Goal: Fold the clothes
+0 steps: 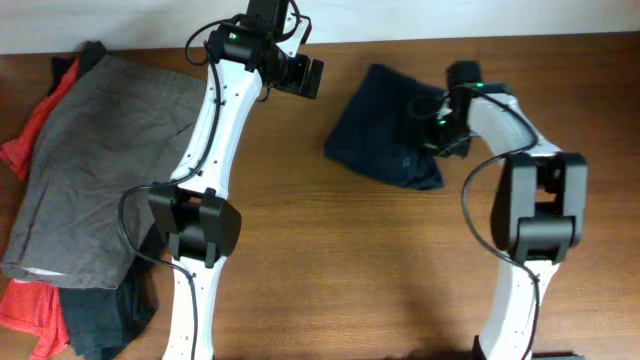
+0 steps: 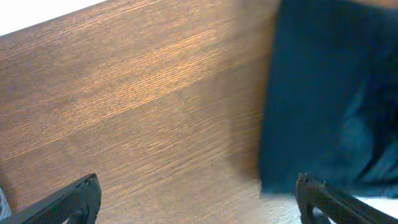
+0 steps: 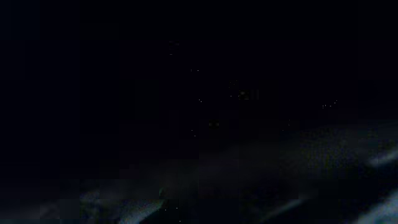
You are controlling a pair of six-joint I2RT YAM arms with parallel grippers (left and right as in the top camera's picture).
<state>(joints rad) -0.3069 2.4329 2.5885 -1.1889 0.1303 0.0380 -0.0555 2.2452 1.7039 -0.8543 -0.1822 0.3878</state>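
Lying bunched on the far right-of-centre part of the wooden surface, the dark navy shorts form a crumpled, partly doubled-over heap instead of a flat spread. The heap's longer stretch runs diagonally, from the front left up to the back right, under the right gripper. Waistband and legs cannot be told apart, so which end points where is unclear. The overhead view alone shows both arms. The right gripper is down on the right edge of the shorts, touching the fabric, while the left gripper hangs over bare wood just left of the heap. The same view also shows a grey garment and a red-orange garment piled at the far left, well apart from the shorts. The left wrist view adds what the overhead cannot: its two black fingers are spread wide with only wood grain between them, and the navy cloth fills the right side. The right wrist view is almost wholly dark, so whether those fingers pinch the fabric cannot be told.
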